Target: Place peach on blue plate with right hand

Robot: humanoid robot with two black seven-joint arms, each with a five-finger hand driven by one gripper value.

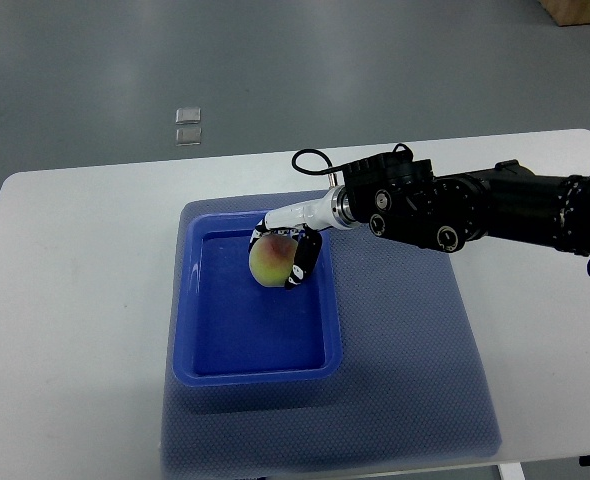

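Right hand (293,250) grips peach (271,262) over blue plate (257,368); blue mat (415,380) beneath.

A yellow-green peach (271,261) with a red blush is seen on a bright blue plate (255,355). A dull blue, finely textured mat (415,370) is laid on the white surface (65,330).

Peach and plate as we see them
Yellow-red peach (271,262) sits low over our rectangular blue plate (255,362), toward its far right corner.
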